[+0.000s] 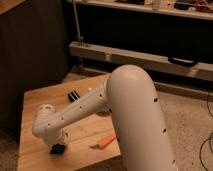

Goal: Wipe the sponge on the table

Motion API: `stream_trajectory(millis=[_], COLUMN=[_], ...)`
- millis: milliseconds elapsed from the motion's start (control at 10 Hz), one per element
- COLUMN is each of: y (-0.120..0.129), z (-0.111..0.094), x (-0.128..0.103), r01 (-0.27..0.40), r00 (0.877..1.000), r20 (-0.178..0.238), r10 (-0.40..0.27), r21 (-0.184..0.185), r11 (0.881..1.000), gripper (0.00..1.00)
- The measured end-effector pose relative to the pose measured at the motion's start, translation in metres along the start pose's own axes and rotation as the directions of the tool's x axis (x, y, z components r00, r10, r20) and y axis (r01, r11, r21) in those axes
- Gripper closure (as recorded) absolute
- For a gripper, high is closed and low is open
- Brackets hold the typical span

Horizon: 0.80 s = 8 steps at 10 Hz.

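Observation:
The small dark-blue sponge [58,148] lies on the light wooden table [35,102] near its front edge. My white arm reaches from the right across the tabletop and bends down at the wrist above the sponge. The gripper [57,142] sits right over the sponge, mostly hidden by the wrist, and seems to press on or hold it.
A black flat object with pale stripes [74,95] lies at the table's back middle. An orange carrot [106,142] rests near the front right edge. A long grey metal shelf [150,57] runs behind the table. Dark wall at left, speckled floor at right.

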Motion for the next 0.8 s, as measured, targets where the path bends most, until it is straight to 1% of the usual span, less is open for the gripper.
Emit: stream_trajectory(millis=[200, 400, 600, 700, 800], y=[-0.007, -0.020, -0.034, -0.037, -0.031], z=[0.002, 0.002, -0.004, -0.009, -0.019], x=[0.002, 0.000, -0.015, -0.023, -0.032], r01=[0.008, 0.035, 0.068, 0.080, 0.087], r00=[1.000, 0.999, 0.997, 0.996, 0.996], r20=[0.003, 0.009, 0.020, 0.025, 0.025], r10=[-0.008, -0.036, -0.069, -0.082, -0.090], r21=[0.002, 0.018, 0.059, 0.077, 0.089], r11=[1.000, 0.999, 0.996, 0.994, 0.992], gripper=[0.96, 0.96, 0.96, 0.96, 0.96])
